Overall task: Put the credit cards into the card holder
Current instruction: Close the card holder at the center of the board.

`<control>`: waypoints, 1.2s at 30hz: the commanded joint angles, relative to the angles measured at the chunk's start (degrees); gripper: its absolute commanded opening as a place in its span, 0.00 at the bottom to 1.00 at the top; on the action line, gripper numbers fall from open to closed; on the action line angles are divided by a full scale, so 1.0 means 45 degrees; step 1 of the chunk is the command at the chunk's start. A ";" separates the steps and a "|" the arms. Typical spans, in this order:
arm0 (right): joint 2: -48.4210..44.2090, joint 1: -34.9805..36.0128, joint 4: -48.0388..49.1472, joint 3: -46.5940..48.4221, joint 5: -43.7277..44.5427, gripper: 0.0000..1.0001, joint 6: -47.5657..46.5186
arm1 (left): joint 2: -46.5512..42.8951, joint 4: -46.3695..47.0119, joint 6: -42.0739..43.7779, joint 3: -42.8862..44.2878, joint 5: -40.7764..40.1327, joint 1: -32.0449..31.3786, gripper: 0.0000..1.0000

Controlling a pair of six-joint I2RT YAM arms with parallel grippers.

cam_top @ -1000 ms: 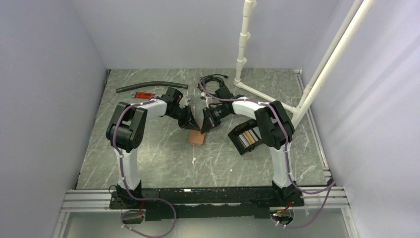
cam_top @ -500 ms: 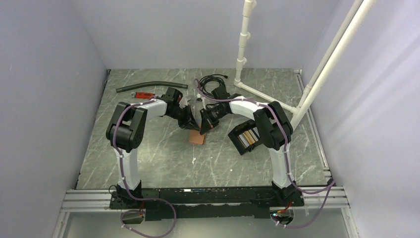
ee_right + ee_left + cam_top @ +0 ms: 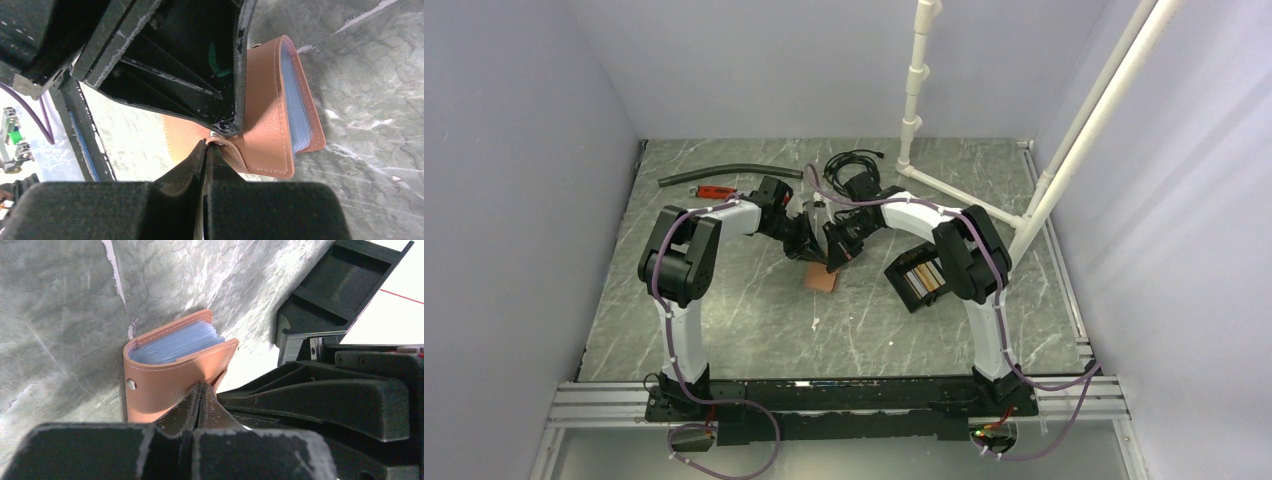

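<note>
**Closed tips meet at wallet (image 3: 822,279)**

L fingers (image 3: 201,392) and R fingers (image 3: 205,150) are both closed, tips touching its strap mid-desk (image 3: 754,320); can't tell if it's pinched. I see cards (image 3: 927,277) in the holder (image 3: 894,272), just right.

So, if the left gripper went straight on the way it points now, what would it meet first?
The brown wallet. The left gripper, shut, has its tips at the wallet's near edge, perhaps touching.

Tan-brown wallet (image 3: 165,380), black card holder (image 3: 894,272) — grey, white-veined marble table (image 3: 744,310)
</note>
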 commanded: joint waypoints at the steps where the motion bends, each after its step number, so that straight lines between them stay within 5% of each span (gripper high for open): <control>1: 0.0125 0.0589 -0.0592 0.0375 0.1182 0.00 -0.1325 | 0.0378 -0.0116 0.0237 -0.0330 -0.0873 -0.0305 0.00; 13: 0.0955 0.1105 -0.1889 0.1101 0.2509 0.00 -0.2793 | 0.0262 0.0058 0.0015 -0.0361 -0.0432 -0.0197 0.00; 21: 0.0936 0.0775 -0.1326 0.0346 0.1036 0.00 -0.2601 | -0.1063 0.1173 -0.1206 -0.1449 0.1622 0.1025 0.07; 27: 0.1294 0.0515 -0.1411 0.0422 0.0011 0.00 -0.2646 | -0.2485 0.0664 -0.1214 -0.2130 0.1539 0.1634 0.12; 36: 0.1145 0.0520 -0.1719 -0.0010 0.0227 0.00 -0.3767 | -0.3042 0.2074 -0.2697 -0.3696 0.0725 0.1590 0.03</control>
